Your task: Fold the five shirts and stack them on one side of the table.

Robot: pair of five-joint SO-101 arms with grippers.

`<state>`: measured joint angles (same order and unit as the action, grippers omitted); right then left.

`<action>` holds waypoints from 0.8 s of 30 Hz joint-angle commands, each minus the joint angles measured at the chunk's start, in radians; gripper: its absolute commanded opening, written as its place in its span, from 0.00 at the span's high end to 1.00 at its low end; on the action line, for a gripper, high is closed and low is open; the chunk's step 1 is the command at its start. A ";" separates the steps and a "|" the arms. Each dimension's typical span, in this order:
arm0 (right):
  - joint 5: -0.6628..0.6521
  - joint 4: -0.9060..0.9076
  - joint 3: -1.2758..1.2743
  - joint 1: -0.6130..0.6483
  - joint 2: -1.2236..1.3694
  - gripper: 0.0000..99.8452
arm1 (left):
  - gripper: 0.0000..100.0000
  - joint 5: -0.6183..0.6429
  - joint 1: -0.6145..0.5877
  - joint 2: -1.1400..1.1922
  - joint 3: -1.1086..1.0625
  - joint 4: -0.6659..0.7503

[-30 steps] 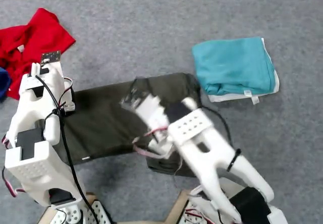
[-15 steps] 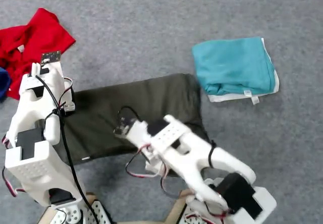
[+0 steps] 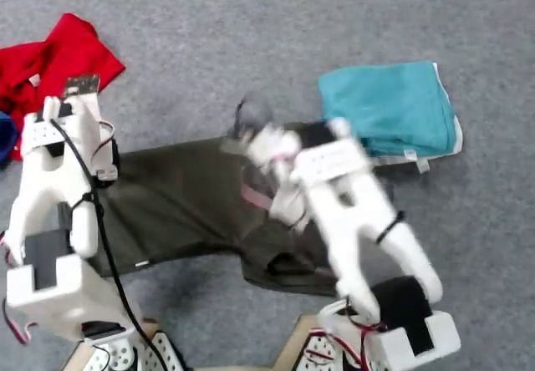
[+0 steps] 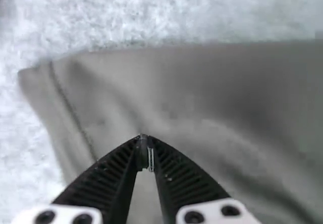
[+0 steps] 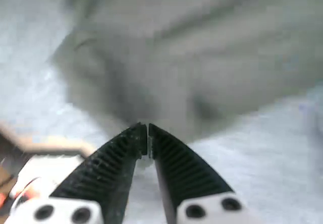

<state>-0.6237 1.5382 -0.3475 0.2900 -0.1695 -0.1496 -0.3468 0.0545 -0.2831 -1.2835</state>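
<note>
A dark olive shirt (image 3: 184, 195) lies spread across the middle of the grey table, wrinkled near its centre. My left gripper (image 3: 104, 170) is at the shirt's left edge, shut and empty just above the cloth; its wrist view has the closed tips (image 4: 145, 151) over the dark shirt (image 4: 217, 98) near a hem. My right gripper (image 3: 247, 137) hovers blurred over the shirt's near edge, at its right part. Its fingers are shut (image 5: 147, 133), and the dark shirt (image 5: 202, 47) lies just beyond the tips with no cloth visible between them.
A folded teal shirt (image 3: 389, 108) rests on a folded white one (image 3: 456, 145) at the right. A crumpled red shirt (image 3: 58, 58) lies at the far left, with a bit of blue cloth (image 3: 4, 137) at the edge. People stand beyond the table's far edge.
The right arm swung from the shirt's middle to its near edge, then slightly toward the far edge. The left arm lifted slightly, leaving the shirt's left edge on the table. New wrinkles formed.
</note>
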 commanded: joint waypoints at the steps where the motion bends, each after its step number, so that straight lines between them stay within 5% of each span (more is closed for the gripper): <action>1: -0.008 -0.014 0.251 -0.057 0.059 0.99 | 0.97 -0.034 -0.031 -0.068 -0.025 -0.026; 13: 0.114 -0.313 0.581 -0.127 0.704 0.99 | 0.97 0.002 -0.174 0.206 -0.136 -0.015; 17: 0.109 -0.262 0.776 -0.170 0.825 0.99 | 0.97 -0.014 -0.243 0.192 -0.111 0.071; 24: 0.104 -0.049 1.030 -0.167 0.886 0.99 | 0.97 -0.083 -0.265 0.193 -0.028 0.025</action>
<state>-0.5178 1.4216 0.5700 0.1304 0.7234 -0.2171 -0.5769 0.2524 -0.3813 -1.2528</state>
